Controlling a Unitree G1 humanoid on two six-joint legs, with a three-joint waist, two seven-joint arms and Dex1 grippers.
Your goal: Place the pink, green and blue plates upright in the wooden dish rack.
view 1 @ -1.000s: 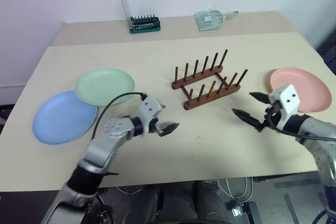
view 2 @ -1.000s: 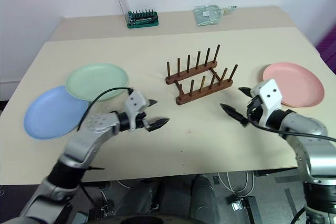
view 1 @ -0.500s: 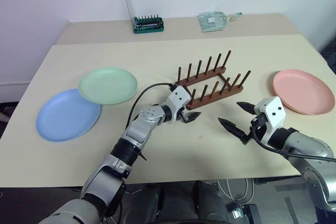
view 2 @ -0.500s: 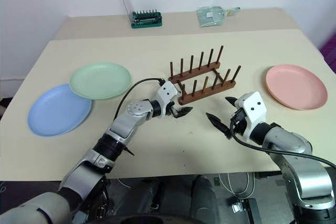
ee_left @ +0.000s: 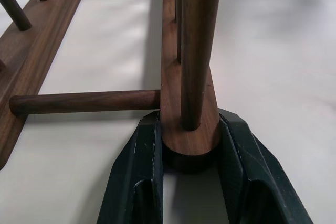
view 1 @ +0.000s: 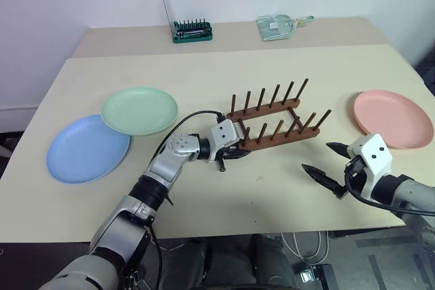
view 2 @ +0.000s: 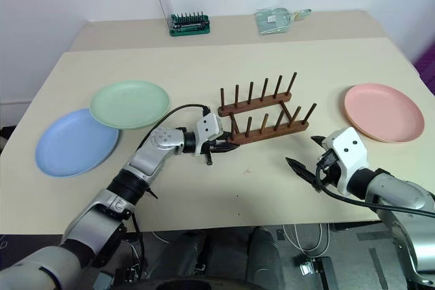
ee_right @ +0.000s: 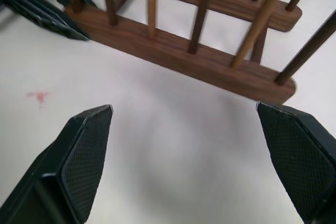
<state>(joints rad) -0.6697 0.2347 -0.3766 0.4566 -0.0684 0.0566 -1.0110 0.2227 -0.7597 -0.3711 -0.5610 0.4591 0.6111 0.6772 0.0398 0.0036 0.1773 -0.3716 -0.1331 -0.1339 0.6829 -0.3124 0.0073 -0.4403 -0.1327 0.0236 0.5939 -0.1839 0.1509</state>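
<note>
Lab, bare table (view 1: 204, 66), screwdriver-bit holder (view 1: 191, 30)

1. The two eye views look forward and down from high over the table (view 1: 204, 66), the far wall at the frame top.
2. The left wrist view sits very close to the rack's left end, at one bar's end.
3. The right wrist view faces the rack's long side from a little farther back.
4. All views share the rack.
</note>
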